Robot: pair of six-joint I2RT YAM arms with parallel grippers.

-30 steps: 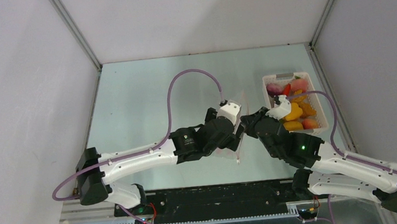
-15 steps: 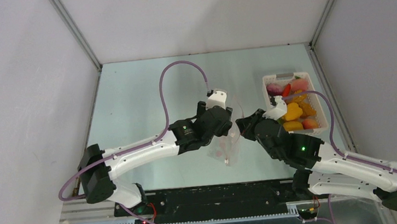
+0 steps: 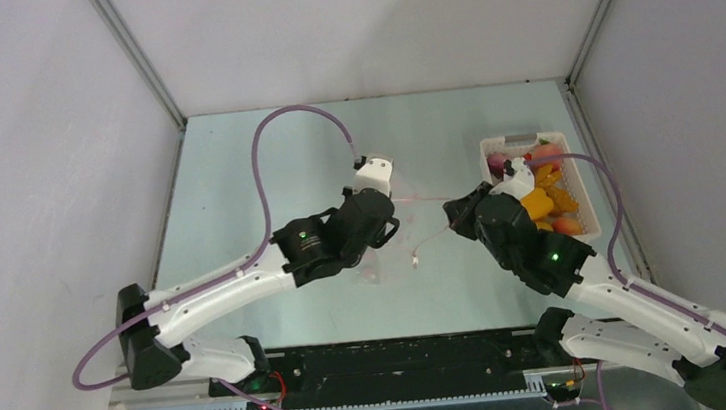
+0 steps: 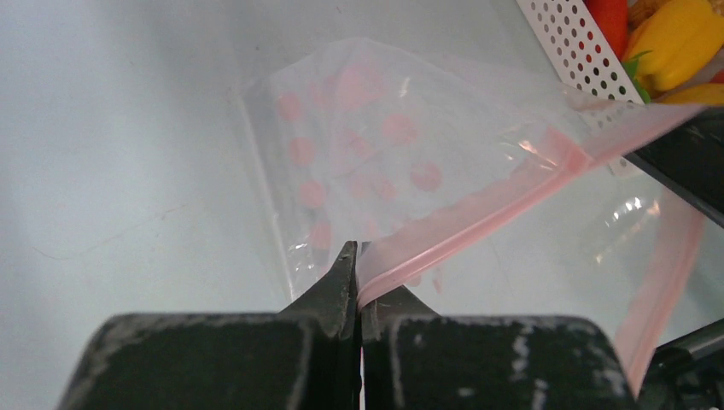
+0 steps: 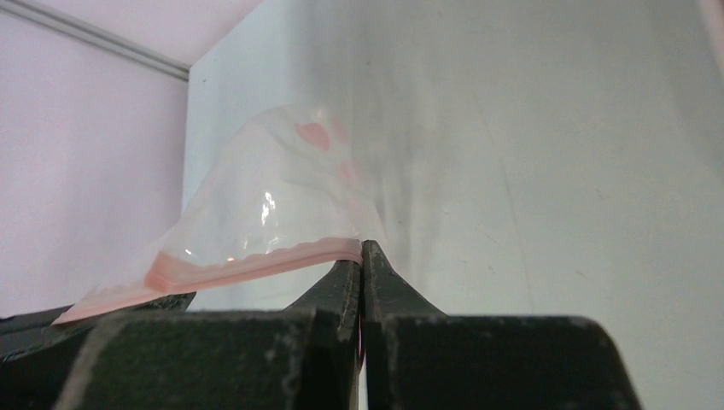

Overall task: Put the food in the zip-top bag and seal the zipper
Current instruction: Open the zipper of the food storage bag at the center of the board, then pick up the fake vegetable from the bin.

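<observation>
The clear zip-top bag (image 4: 367, 145) with pink dots hangs above the table, stretched between both grippers. Its pink zipper (image 4: 504, 201) runs taut from one to the other. My left gripper (image 4: 359, 260) is shut on one end of the zipper (image 3: 419, 200), seen from above as my left gripper (image 3: 395, 214). My right gripper (image 5: 363, 249) is shut partway along the zipper (image 5: 256, 260), seen from above as my right gripper (image 3: 452, 206). The bag (image 5: 265, 192) looks empty. The food (image 3: 540, 203) lies in the white basket: a yellow piece (image 4: 674, 34) and a red piece (image 4: 610, 13) show.
The white perforated basket (image 3: 523, 137) stands at the right of the table, just behind my right arm, with its wall (image 4: 572, 43) close to the bag. Grey enclosure walls rise left, right and behind. Purple cables loop above both arms.
My left gripper has shut on the zipper end and drawn away to the left. The bag, hanging slack before, is now pulled taut between the grippers. My right gripper stayed shut and shifted slightly back.
</observation>
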